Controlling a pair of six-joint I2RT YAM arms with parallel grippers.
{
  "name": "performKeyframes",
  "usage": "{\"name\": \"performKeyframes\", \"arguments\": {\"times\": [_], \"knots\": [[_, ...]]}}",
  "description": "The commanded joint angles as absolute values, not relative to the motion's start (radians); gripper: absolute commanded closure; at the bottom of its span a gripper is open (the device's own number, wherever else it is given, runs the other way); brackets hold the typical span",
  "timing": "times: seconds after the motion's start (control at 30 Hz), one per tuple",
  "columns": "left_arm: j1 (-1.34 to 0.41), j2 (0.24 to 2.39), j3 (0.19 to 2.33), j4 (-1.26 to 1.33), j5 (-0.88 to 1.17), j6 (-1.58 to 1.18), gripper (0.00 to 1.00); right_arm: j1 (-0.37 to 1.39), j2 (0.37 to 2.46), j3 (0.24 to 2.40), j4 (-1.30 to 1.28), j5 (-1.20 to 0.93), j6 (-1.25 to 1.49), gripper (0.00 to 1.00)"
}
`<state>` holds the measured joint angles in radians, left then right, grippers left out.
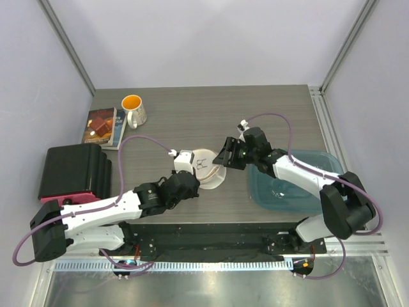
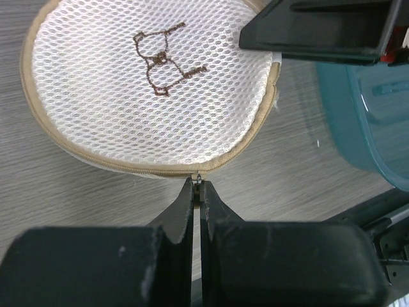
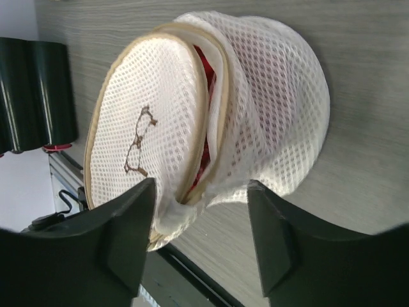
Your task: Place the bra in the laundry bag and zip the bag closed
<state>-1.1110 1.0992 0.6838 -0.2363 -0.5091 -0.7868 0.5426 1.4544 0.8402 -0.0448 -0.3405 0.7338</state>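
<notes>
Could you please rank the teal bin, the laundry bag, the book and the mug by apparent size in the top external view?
1. The teal bin, largest, though partly covered.
2. The book and the laundry bag: too alike to rank, and the bag is partly hidden.
3. The mug, smallest.

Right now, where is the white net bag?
In the top view, the laundry bag sits mid-table between both grippers: the left gripper pinches its zipper pull, and the right gripper straddles its right side, beside the teal bin.
</notes>
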Motion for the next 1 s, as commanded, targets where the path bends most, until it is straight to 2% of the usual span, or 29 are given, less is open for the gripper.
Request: {"name": "performKeyframes", "arguments": {"times": [0.0,0.2,0.3,0.37,0.63,0.67,0.73,0.77,0.83,0.97], "knots": [[-1.109,1.107,0.698,-0.166,-0.447,-0.761,1.0,0.615,1.329,0.796,-0.12,-0.195,0.718,0.3],[-1.109,1.166,0.729,-0.111,-0.396,-0.762,1.0,0.774,1.192,0.692,-0.083,-0.035,0.902,0.26],[-1.109,1.184,0.735,-0.091,-0.371,-0.772,1.0,0.814,1.181,0.644,-0.022,-0.005,0.986,0.27],[-1.109,1.187,0.735,-0.083,-0.353,-0.778,1.0,0.822,1.199,0.632,0.04,-0.005,1.012,0.36],[-1.109,1.166,0.715,-0.107,-0.341,-0.801,1.0,0.813,1.246,0.647,0.084,0.068,0.989,0.56],[-1.109,1.16,0.713,-0.113,-0.348,-0.801,1.0,0.805,1.253,0.658,0.084,0.054,0.982,0.66],[-1.109,1.146,0.703,-0.117,-0.351,-0.804,1.0,0.782,1.275,0.672,0.081,0.038,0.954,0.74],[-1.109,1.143,0.7,-0.117,-0.35,-0.804,1.0,0.77,1.282,0.681,0.083,0.017,0.948,0.85],[-1.109,1.134,0.696,-0.124,-0.351,-0.804,1.0,0.74,1.305,0.698,0.081,-0.032,0.91,0.99],[-1.109,1.115,0.696,-0.153,-0.368,-0.795,1.0,0.623,1.333,0.722,0.08,-0.123,0.827,0.99]]}}
